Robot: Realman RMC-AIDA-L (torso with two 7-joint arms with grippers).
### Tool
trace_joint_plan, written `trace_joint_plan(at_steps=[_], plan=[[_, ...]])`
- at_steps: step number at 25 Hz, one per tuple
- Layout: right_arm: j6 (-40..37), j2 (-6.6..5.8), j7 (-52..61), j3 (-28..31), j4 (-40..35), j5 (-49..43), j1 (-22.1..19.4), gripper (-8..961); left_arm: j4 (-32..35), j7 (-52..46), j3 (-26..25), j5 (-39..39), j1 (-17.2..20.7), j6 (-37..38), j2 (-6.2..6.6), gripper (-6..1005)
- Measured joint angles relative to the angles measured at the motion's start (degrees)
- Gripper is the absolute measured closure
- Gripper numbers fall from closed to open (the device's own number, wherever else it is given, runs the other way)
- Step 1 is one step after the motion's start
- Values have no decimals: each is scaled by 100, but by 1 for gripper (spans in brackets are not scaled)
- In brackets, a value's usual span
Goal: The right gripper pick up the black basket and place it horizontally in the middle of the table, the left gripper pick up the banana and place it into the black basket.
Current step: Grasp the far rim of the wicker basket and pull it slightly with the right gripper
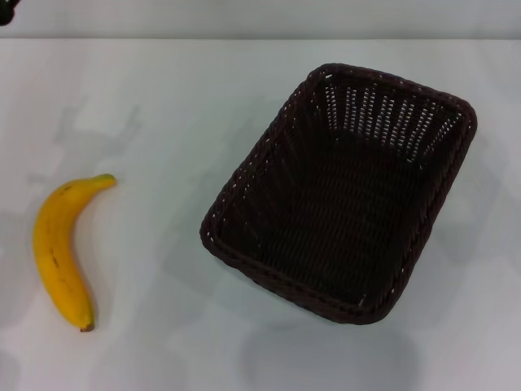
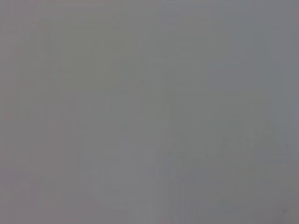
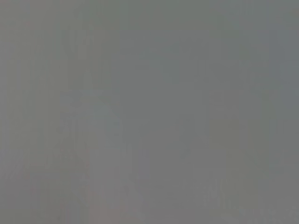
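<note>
Head view: we see a white desk carrying two objects that lie well apart. On the robot's left lies a single yellow banana, flat on the desk surface. Its greenish stem tip points toward the far side and slightly toward the centre, while its brown end lies at the near side. A few small dark specks mark its skin. On the robot's right stands the black basket, a rectangular dark woven wicker container with slotted open-weave walls and a braided rim. It sits upright with its opening facing up, and its long axis runs diagonally, the far end angled toward the robot's right. We see nothing inside it but its woven floor. The basket is much larger than the banana. Faint grey shadows fall across the desk near both objects.

A small dark shape shows at the far left corner of this view; we cannot tell what it is.

Left wrist view and right wrist view: both show only a uniform grey field with no object that we can make out. Neither the left hand nor the right hand appears in any view, so we cannot tell how either stands.
</note>
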Motion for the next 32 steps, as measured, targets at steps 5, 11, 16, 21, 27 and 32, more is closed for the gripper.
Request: trace_joint_plan(at_steps=[5,11,16,21,27,32], plan=[[93,-290,306,-446,89,-4,234,296,2,32,-4,-10,0,31,0,121],[236,-753,992,-1221,63,-7,718,296,8,71,13,-12,1,37,1,121],[338,-1254,1784,-2196,35,-8,1268,296,1,77,22,-7,0,36,0,121],[286,-1639,2597,-3140,-85,-7,1897,295,-3,77,15,9,-14,35,1,121],[-212,-1739,3310,-4196,-703,-6,2700,295,-5,77,36,23,-62,32,5,121],[-661,-1505,3693,-4800,-1575,-4,3322,295,-7,77,46,31,-69,23,8,121]])
